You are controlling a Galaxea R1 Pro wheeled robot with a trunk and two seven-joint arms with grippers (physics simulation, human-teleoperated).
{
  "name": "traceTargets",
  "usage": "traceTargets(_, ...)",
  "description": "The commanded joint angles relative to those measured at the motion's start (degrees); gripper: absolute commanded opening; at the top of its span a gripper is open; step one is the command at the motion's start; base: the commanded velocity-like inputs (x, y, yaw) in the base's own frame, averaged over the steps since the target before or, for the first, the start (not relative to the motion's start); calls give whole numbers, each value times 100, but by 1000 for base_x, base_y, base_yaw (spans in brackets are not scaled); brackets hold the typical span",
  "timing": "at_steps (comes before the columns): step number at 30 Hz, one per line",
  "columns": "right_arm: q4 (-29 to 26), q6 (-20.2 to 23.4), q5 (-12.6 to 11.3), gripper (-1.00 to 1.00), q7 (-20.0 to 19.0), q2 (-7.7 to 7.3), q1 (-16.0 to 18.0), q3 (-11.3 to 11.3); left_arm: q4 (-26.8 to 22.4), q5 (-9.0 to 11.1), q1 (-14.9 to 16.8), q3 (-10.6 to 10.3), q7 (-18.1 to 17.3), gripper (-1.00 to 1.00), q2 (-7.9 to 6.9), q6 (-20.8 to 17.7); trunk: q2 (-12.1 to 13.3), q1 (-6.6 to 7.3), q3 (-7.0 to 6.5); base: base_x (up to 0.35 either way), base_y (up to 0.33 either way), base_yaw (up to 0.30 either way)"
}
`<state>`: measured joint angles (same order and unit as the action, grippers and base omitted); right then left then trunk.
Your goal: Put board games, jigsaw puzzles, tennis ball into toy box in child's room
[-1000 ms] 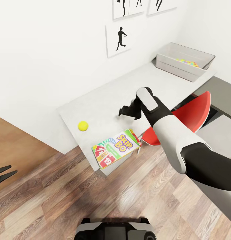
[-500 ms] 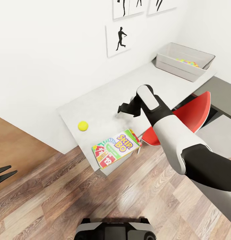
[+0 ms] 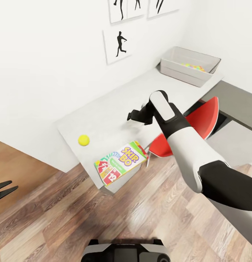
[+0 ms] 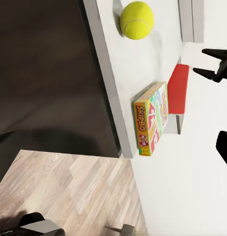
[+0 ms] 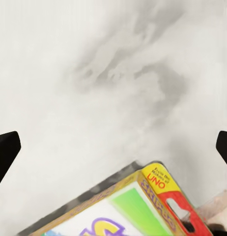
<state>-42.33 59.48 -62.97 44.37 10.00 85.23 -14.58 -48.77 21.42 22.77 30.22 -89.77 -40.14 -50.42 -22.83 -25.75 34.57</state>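
1. The right gripper (image 3: 132,115) hung over the bare light table (image 3: 104,112), its two fingers spread apart and holding nothing.
2. The left gripper (image 3: 3,190) sat low at the edge of the head view, well away from the table, its fingers parted and empty.
3. The game box (image 3: 120,162) lay flat at the table's near edge, just toward the robot from the right gripper, its long axis running along that edge; the right arm was clearly the nearer one.
4. The tennis ball (image 3: 83,140) rested on the table to the left of the box, apart from it.
5. The toy box (image 3: 188,66) stood at the far end of the table, coloured pieces inside.
6. A red chair (image 3: 198,125) was tucked beside the game box, close to the right forearm, and could crowd a reach.
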Motion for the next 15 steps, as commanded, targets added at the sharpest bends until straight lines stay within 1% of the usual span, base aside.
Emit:
traceTargets(1,-16,2,-52,100,58,0,3,-14,-1,-1,-1,1,-23,100,-2,-60,-9,-4,2,0,3,-239)
traceTargets(11,-103,-15,-15,100,62,0,-10,-63,-1,-1,2,1,-23,100,-2,-56,-9,-4,-66,0,1,-223)
traceTargets(15,-101,-8,-18,100,69,0,-7,-77,-1,1,0,1,-23,100,-2,-56,-9,-4,-97,-20,0,-169)
